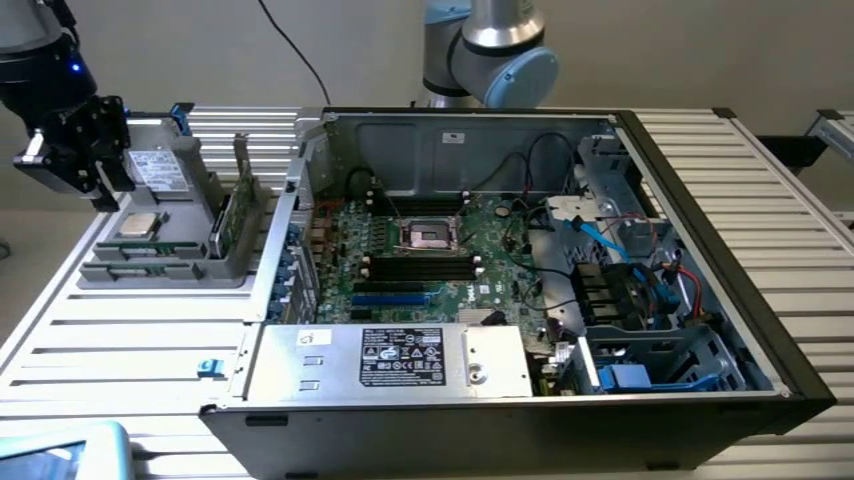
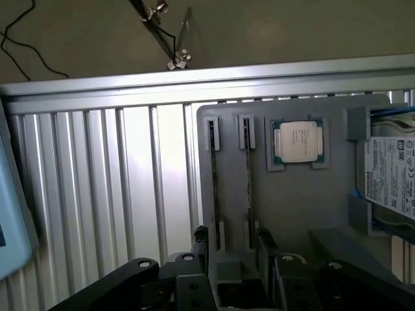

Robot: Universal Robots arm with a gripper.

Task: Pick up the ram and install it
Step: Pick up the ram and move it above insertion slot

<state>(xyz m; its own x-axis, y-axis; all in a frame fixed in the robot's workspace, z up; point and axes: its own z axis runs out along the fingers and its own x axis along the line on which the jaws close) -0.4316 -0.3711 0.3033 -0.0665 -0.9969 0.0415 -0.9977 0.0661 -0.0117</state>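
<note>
Jaws part open and holding nothing, the tool (image 2: 232, 237) hangs over a grey parts tray (image 2: 292, 214) on the slatted bench (image 2: 97, 194). Just past its fingertips two ram sticks (image 2: 247, 175) stand edge-on in slots, with the processor (image 2: 298, 141) beyond.

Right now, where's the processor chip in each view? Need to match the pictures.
Exterior view: the processor chip lies flat on the grey holder at the exterior view's left, next to the drive.
Wrist view: it sits in a recess of that holder, between the narrow slots and the drive.
Shared landmark: the drive's white label.
</note>
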